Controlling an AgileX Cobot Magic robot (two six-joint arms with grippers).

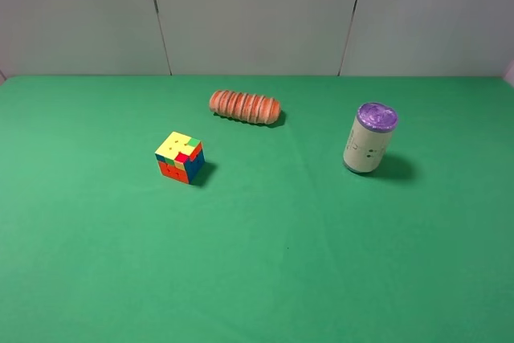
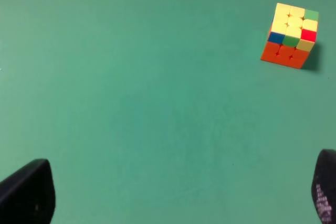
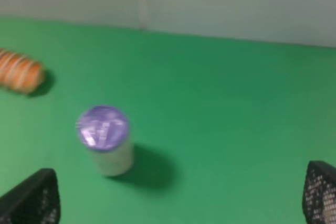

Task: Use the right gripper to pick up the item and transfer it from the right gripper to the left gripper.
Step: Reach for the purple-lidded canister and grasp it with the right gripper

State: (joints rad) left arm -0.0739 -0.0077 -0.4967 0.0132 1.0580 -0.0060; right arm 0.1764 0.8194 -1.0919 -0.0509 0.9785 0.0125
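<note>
1. Counts: one can [image 1: 369, 138], one puzzle cube [image 1: 180, 157], one orange ribbed roll [image 1: 245, 107], all on one green table [image 1: 257, 279]. Two grippers, seen only in the wrist views.
2. Containers: the can is the only one. Its top end is closed with a purple cover, so the contents are not visible.
3. Can pose: stands upright on its end with its long axis vertical. The purple end faces up and the cream side has small dark print.
4. Can place: right side of the table, well apart from the roll and the cube, touching nothing but the cloth.
5. Roll lies on its side at the back centre, long axis running left-right. The cube sits left of centre, nearer the front than the roll.
6. Right gripper [image 3: 176, 198]: jaws wide apart and gripping nothing. The can is ahead of it and to one side, not touched.
7. Left gripper [image 2: 176, 198]: jaws wide apart over bare cloth and gripping nothing. The cube is ahead of it, well clear.
</note>
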